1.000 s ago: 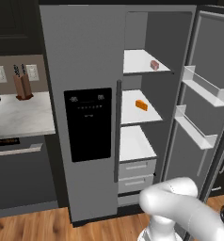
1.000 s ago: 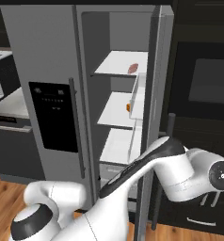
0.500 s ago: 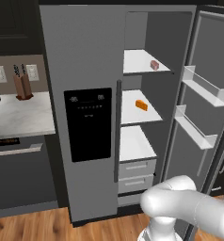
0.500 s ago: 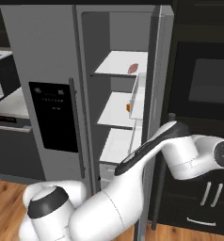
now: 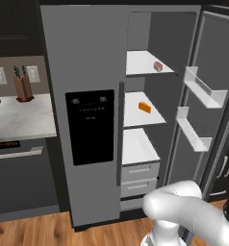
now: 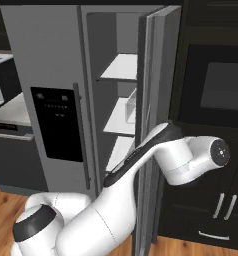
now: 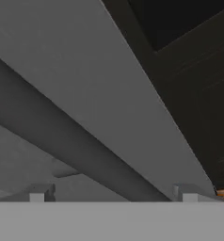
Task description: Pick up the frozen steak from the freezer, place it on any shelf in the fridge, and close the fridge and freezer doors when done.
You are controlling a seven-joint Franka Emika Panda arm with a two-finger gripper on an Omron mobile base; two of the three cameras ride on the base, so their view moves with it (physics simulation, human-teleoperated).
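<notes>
The small pinkish-red frozen steak (image 5: 158, 66) is lying on the top white shelf (image 5: 141, 63) of the wide grey fridge compartment (image 5: 157, 29), with an orange wedge (image 5: 144, 107) sitting one shelf lower. The left grey door with its black dispenser panel (image 5: 90, 126) is standing shut; the right grey door with clear bins (image 5: 201, 96) is hanging open. The fingers (image 7: 37, 193) are standing wide apart, empty, close against that door's grey outer face. A wooden knife block (image 5: 23, 88) is resting on the pale bench (image 5: 20, 117) to the left.
</notes>
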